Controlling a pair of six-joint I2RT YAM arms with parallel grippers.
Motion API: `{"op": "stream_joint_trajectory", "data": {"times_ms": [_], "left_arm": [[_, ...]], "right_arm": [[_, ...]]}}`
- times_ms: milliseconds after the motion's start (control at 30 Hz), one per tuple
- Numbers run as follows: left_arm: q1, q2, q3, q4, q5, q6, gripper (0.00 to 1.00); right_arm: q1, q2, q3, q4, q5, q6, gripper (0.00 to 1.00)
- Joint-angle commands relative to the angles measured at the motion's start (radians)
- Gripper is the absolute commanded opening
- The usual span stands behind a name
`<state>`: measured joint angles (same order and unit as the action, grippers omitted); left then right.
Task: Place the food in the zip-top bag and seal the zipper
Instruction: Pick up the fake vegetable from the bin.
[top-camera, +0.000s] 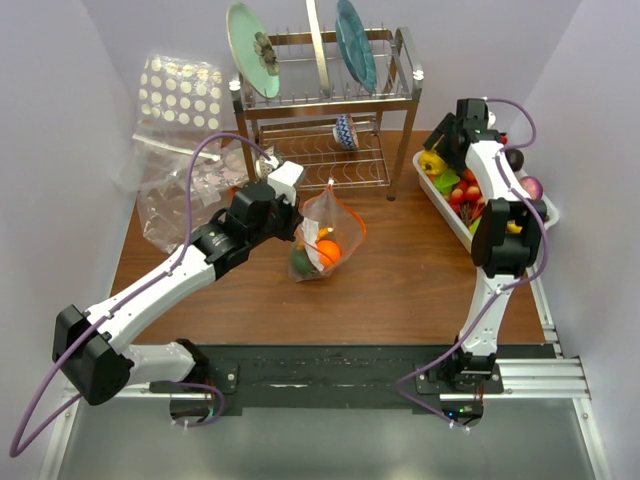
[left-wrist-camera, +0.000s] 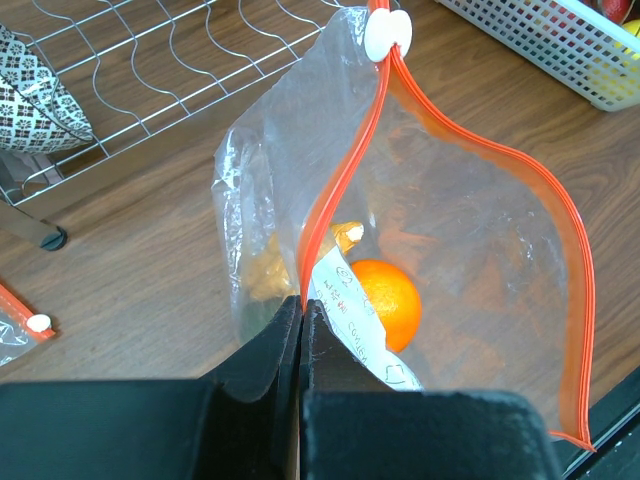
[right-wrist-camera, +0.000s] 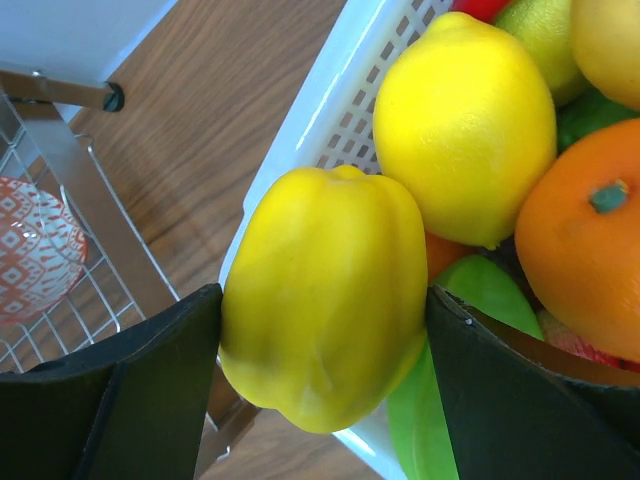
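Note:
The clear zip-top bag (top-camera: 325, 235) hangs upright mid-table, its mouth open. My left gripper (left-wrist-camera: 302, 305) is shut on the middle of one side of the orange-red zipper (left-wrist-camera: 340, 190); the white slider (left-wrist-camera: 387, 33) sits at the far end. An orange (left-wrist-camera: 385, 300) and darker food lie inside the bag. At the white basket (right-wrist-camera: 300, 130) on the right, my right gripper (right-wrist-camera: 323, 300) has both fingers against the sides of a yellow pepper (right-wrist-camera: 330, 240) at the basket's far left corner. A lemon (right-wrist-camera: 465, 120), an orange fruit (right-wrist-camera: 580, 250) and green pieces crowd beside it.
A metal dish rack (top-camera: 320, 120) with plates and a patterned bowl (top-camera: 345, 130) stands at the back. A large dotted clear bag (top-camera: 180, 90) and a speckled pouch (top-camera: 185, 195) lie at the back left. The basket (top-camera: 440, 205) runs along the right edge.

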<state>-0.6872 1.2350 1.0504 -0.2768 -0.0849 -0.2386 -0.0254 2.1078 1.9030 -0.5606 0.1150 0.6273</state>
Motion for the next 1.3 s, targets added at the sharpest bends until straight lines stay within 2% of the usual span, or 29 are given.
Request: {"op": "stream_joint_trajectory", "data": {"times_ms": [0, 367, 667, 900, 1067, 1133, 1267], "left_arm": [[0.009, -0.022, -0.001, 0.045, 0.007, 0.027, 0.00], [0.011, -0.022, -0.001, 0.045, 0.011, 0.025, 0.00], [0.011, -0.017, 0.002, 0.047, 0.022, 0.025, 0.00], [0.011, -0.006, 0.005, 0.047, 0.024, 0.025, 0.00], [0.011, 0.026, 0.033, 0.039, 0.046, 0.019, 0.00], [0.012, 0.034, 0.043, 0.036, 0.054, 0.016, 0.00], [0.012, 0.037, 0.045, 0.036, 0.057, 0.015, 0.00]], "right_arm": [[0.004, -0.112, -0.004, 0.005, 0.018, -0.021, 0.68], [0.002, -0.255, -0.099, 0.024, -0.008, -0.034, 0.68], [0.004, -0.544, -0.410, 0.132, -0.110, -0.055, 0.69], [0.002, -0.782, -0.639, 0.137, -0.259, -0.066, 0.68], [0.018, -0.923, -0.755, 0.148, -0.455, -0.026, 0.67], [0.056, -0.951, -0.775, 0.142, -0.509, -0.009, 0.67], [0.171, -1.012, -0.811, 0.145, -0.523, 0.015, 0.67]]}}
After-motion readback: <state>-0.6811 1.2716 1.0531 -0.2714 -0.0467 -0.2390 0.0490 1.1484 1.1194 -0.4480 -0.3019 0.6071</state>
